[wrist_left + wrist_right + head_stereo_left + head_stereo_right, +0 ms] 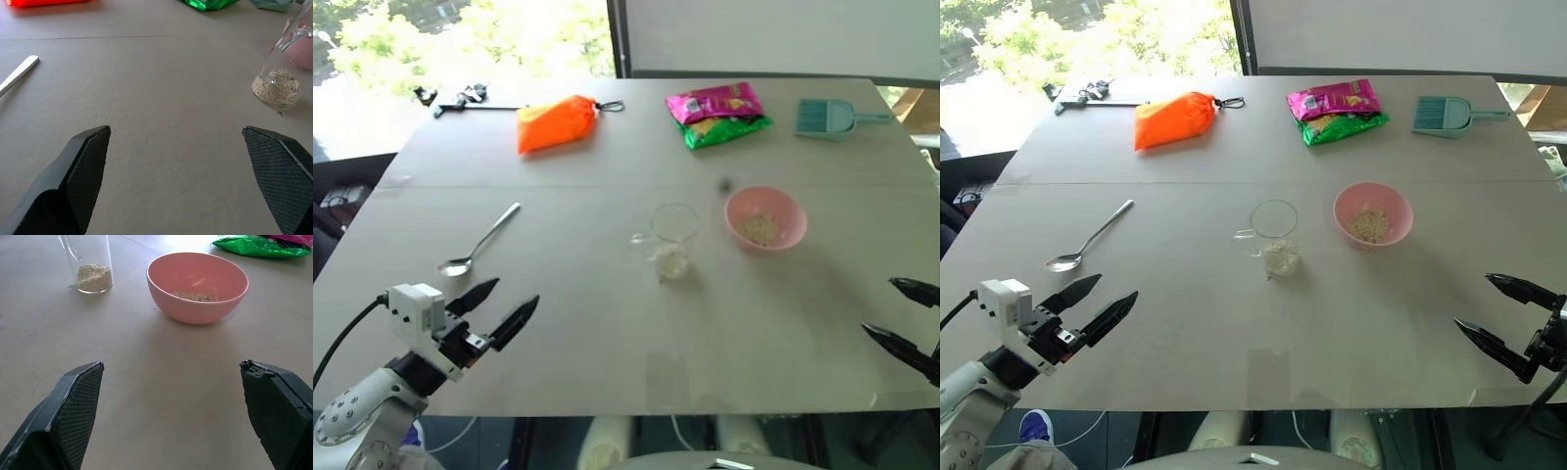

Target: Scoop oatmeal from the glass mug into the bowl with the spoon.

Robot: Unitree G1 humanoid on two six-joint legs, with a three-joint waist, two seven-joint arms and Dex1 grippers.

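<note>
Right now I have both pincers spread wide and empty above the bench's (1234, 343) near edge: left pincer (1102, 299), right pincer (1494, 308). Further out, the spoon (1089, 238) lies left, the glass mug (1275, 240) holds oatmeal (1279, 258) mid-bench, and beside it the bowl (197, 286) shows grains inside.

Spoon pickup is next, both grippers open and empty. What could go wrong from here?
The spoon lies flat on the table, so the left gripper may push it along instead of pinching it. The glass mug is narrow and light, so a scooping spoon could tip it. The oatmeal sits low in the mug, and flakes may spill before the bowl.
</note>
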